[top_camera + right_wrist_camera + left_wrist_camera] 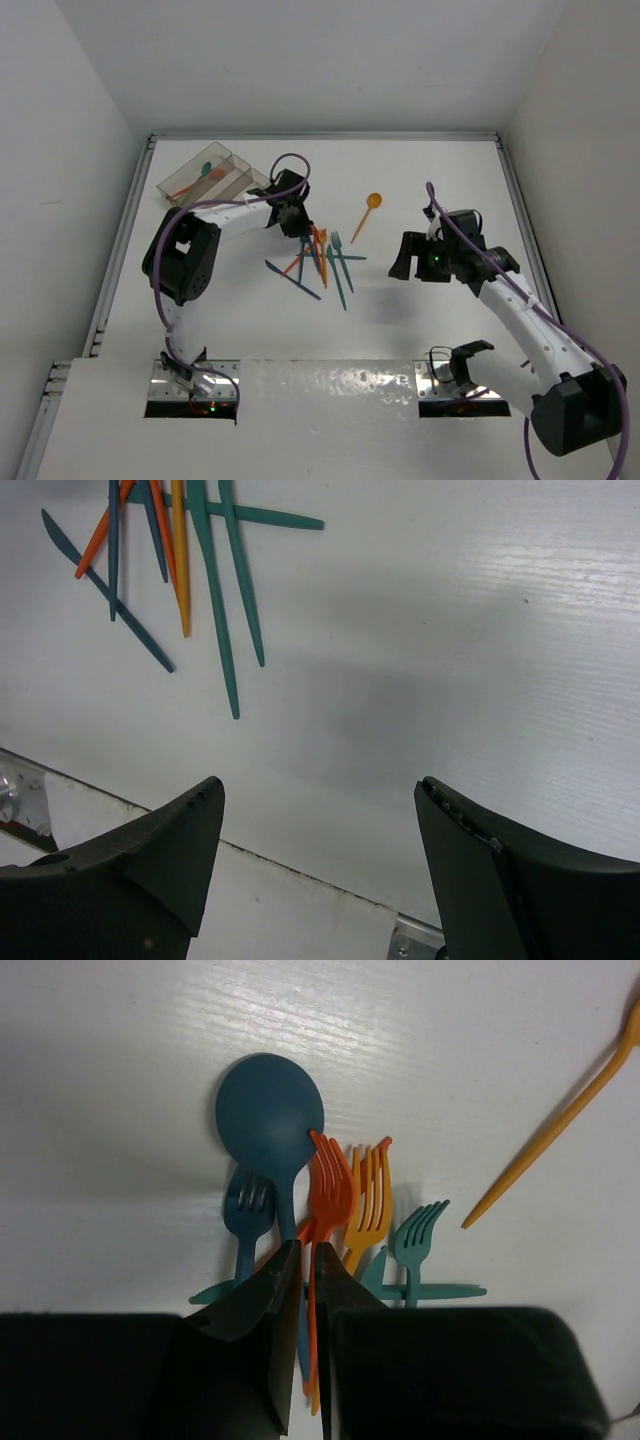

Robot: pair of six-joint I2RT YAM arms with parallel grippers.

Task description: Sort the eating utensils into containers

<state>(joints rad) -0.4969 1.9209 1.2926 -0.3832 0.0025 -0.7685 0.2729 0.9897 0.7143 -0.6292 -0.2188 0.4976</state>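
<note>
- Nearest the left wrist camera, the left tool (308, 1250) has its jaws drawn almost together, above the thin handle of an orange fork (330, 1185), which shows through the narrow gap between them
- That orange fork lies tines away from the camera, its head overlapping the edge of a dark blue spoon (268, 1110)
- Just left of it lies a dark blue fork (248, 1210); just right, a yellow-orange fork (370, 1195), then a teal fork (418, 1235); all point the same way, handles crossing under the tool
- From above, the left tool (300, 225) sits at the top end of the pile (320, 262) near the middle of the white table (400, 170)
- A dark blue knife (292, 280) lies slanted at the pile's lower left edge
- An orange spoon (372, 203) lies alone, up and to the right of the pile, apart from it
- The clear three-compartment tray (222, 148) stands at the far left corner, with a teal utensil and an orange one inside; which compartments I cannot tell
- The right tool (320, 800) hangs over bare table right of the pile, jaws wide apart and holding nothing
</note>
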